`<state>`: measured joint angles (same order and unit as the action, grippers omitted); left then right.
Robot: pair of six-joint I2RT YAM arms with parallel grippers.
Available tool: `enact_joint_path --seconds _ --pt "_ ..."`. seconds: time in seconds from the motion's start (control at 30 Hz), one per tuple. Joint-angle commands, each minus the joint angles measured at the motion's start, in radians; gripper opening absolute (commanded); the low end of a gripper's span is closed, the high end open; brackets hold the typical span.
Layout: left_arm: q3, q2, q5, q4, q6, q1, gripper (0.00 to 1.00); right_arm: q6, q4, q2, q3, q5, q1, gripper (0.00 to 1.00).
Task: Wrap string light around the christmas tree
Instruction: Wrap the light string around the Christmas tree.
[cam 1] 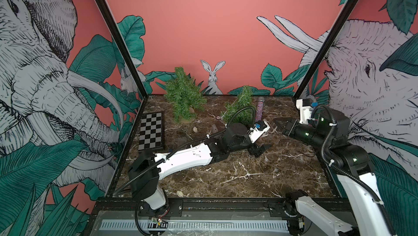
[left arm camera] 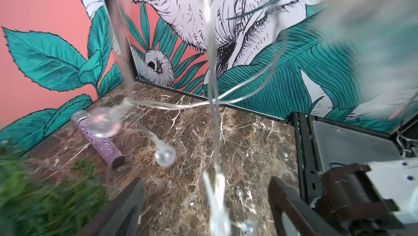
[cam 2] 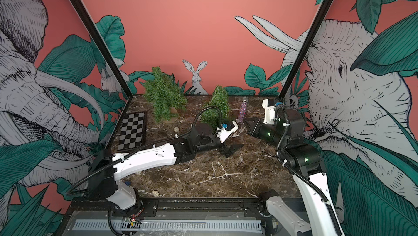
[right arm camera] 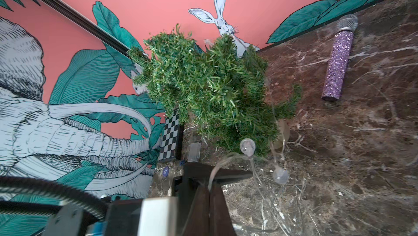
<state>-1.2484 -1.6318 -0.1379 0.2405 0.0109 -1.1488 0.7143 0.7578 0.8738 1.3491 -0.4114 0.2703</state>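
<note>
**Q:** How do the two grippers stand?

**A:** The left gripper [left arm camera: 205, 180] is spread wide, low over the dark marble tabletop [cam 1: 248, 178]. A strand of the string light [left arm camera: 213, 87], clear wire with round clear bulbs, hangs in the open gap between its fingers. The right gripper [right arm camera: 211, 179] has its fingers pressed together, and the clear wire comes out from between their tips.

**Q:** Where does the string light go from there?

**A:** From the right gripper's tips the wire loops out to two bulbs just ahead. One bulb sits just beside the lowest branches of the small Christmas tree [right arm camera: 226, 99]. More wire and bulbs lie on the marble under the left gripper.

**Q:** And the trees?

**A:** In both top views the small tree leans, just beyond the left arm's wrist. A larger Christmas tree [cam 1: 183, 94] stands upright farther back, to the left gripper's left.

**Q:** Anything else nearby?

**A:** A purple glitter microphone [cam 1: 259, 110] lies ahead of the right gripper's tips, beside the small tree. A chessboard [cam 1: 151, 130] lies flat, well apart on the left arm's outer side.
</note>
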Motion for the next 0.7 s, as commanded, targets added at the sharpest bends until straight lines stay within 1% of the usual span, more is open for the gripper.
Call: enact_joint_path --seconds 0.0,0.1,0.17,0.2,0.23,0.3,0.33,0.37,0.43,0.53,0.63,0.67 --pt "-0.021 -0.016 -0.018 0.127 0.001 -0.003 0.85 0.057 -0.094 -0.019 -0.006 -0.060 0.000 0.00" --pt "-0.010 -0.039 -0.045 0.181 0.004 -0.002 0.80 0.066 -0.110 -0.021 -0.002 -0.066 0.000 0.00" --pt "-0.006 -0.051 -0.093 0.200 0.017 -0.003 0.73 0.068 -0.120 -0.018 0.007 -0.069 0.000 0.00" --pt "-0.004 -0.052 -0.124 0.203 0.025 -0.003 0.64 0.068 -0.127 -0.015 0.013 -0.069 0.000 0.00" --pt "-0.002 -0.050 -0.146 0.202 0.034 -0.003 0.51 0.067 -0.134 -0.011 0.024 -0.071 0.000 0.00" --pt "0.022 -0.018 -0.161 0.178 0.050 -0.003 0.31 0.059 -0.148 -0.003 0.047 -0.069 -0.001 0.00" --pt "0.043 0.011 -0.159 0.149 0.054 -0.002 0.23 0.057 -0.158 0.003 0.058 -0.067 -0.001 0.00" --pt "0.063 0.048 -0.152 0.117 0.050 -0.003 0.18 0.056 -0.168 0.009 0.068 -0.066 0.000 0.00" --pt "0.110 0.150 -0.125 -0.010 0.035 -0.002 0.08 0.065 -0.211 0.024 0.079 -0.080 0.000 0.00" --pt "0.127 0.318 -0.070 -0.266 0.012 0.006 0.00 0.096 -0.303 0.044 0.067 -0.130 0.001 0.00" --pt "0.097 0.466 -0.049 -0.515 0.004 0.045 0.00 0.118 -0.400 0.062 0.043 -0.167 0.005 0.00" --pt "0.086 0.508 -0.044 -0.562 0.008 0.062 0.00 0.119 -0.418 0.072 0.038 -0.175 0.006 0.00"
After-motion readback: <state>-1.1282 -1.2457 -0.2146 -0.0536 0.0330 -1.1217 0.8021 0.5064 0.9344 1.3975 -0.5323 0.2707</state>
